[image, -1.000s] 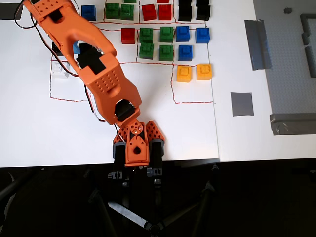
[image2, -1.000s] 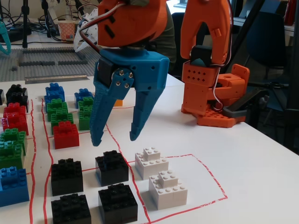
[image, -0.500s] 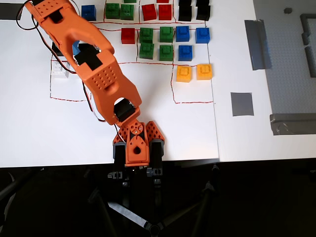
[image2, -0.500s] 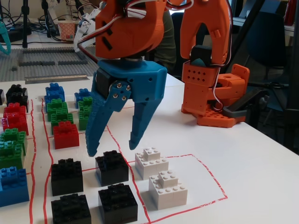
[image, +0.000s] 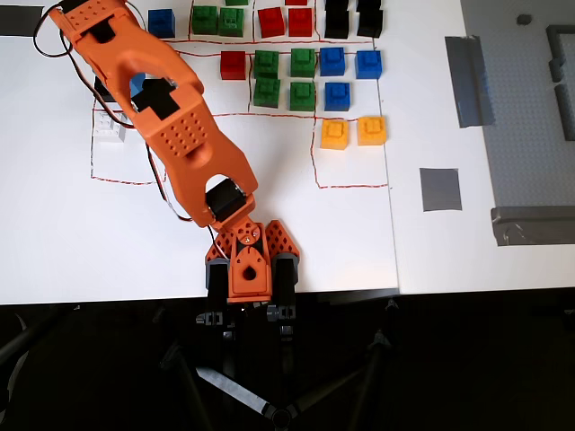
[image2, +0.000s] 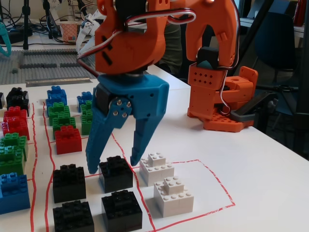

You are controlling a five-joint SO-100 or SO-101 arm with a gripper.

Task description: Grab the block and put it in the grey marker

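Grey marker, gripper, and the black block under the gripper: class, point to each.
Grey marker (image: 440,189), overhead view, patch centre.
Gripper (image2: 114,166), fixed view, between fingertips.
Black block (image2: 116,175), fixed view, front face.

— What covers the bench (image: 269,242)?
— White sheets, red-lined boxes. Coloured bricks (image: 301,76) sit in rows; black bricks (image2: 91,193) and white bricks (image2: 164,181) lie near the arm.
— Any tape?
— A grey marker (image: 440,189) lies flat, well apart from the bricks, below a long grey strip (image: 470,79).
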